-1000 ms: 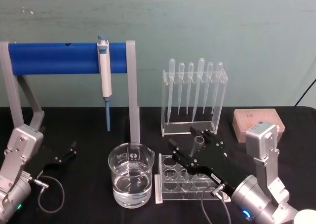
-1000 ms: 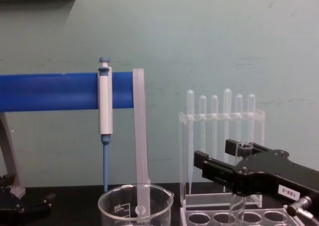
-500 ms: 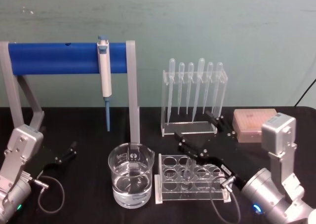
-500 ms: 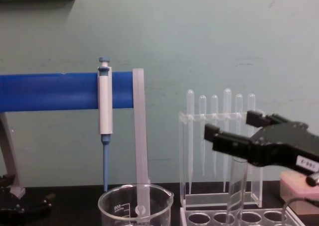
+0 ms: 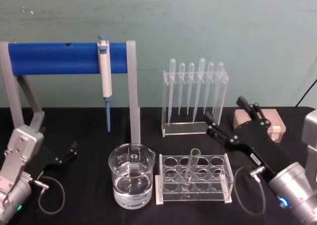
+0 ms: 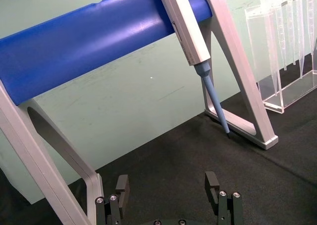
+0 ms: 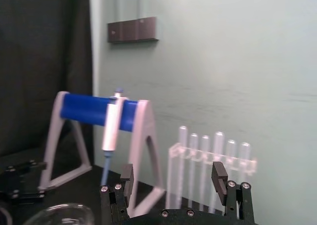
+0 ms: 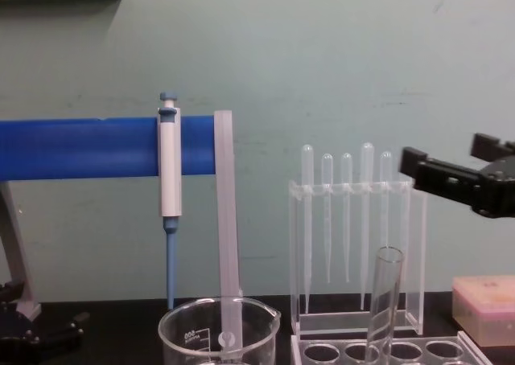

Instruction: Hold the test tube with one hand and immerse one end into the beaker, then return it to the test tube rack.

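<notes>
Test tube (image 5: 189, 169) leans in the clear rack (image 5: 194, 178) beside the beaker (image 5: 132, 175). Right gripper (image 5: 229, 122) hovers above it, fingers spread, empty. Left gripper (image 5: 67, 153) rests open by the blue stand (image 5: 54, 58).

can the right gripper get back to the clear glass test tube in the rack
Probably yes: the right gripper, jaws open, is up and to the right of the clear glass test tube, which leans in the clear rack with nothing between.
</notes>
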Controlling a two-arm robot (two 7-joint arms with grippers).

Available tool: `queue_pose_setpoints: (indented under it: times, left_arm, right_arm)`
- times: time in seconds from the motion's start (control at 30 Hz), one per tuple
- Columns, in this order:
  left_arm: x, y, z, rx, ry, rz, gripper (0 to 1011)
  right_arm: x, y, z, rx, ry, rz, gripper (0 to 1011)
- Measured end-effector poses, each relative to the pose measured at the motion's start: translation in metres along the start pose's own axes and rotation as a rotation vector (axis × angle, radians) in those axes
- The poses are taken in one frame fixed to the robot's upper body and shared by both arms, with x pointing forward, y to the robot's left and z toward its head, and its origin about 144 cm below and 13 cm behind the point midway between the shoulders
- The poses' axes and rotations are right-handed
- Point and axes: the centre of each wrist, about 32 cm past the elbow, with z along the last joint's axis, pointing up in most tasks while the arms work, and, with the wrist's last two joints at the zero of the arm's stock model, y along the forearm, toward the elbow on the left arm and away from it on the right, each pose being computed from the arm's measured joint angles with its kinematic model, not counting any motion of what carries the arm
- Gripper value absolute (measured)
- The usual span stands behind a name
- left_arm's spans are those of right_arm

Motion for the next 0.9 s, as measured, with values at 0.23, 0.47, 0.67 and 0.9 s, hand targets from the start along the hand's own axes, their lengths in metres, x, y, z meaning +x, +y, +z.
queue_pose_setpoints:
  times: [0.23,0.47,0.67,0.9]
  left_arm:
    - [0.0,0.0,0.0,0.0,0.0,0.0,1000]
    - [0.0,0.0,0.0,0.0,0.0,0.0,1000]
    - [0.0,0.0,0.0,0.0,0.0,0.0,1000]
    - [0.0,0.0,0.0,0.0,0.0,0.0,1000]
  right_arm:
    - [0.011,-0.008,-0.016,-0.045,0.005,-0.105,1003]
    - [0.021,-0.016,-0.035,-0.097,0.006,-0.208,1003]
    - [0.028,-0.02,-0.048,-0.16,-0.034,-0.247,1002]
    - [0.031,-0.023,-0.057,-0.224,-0.097,-0.258,1003]
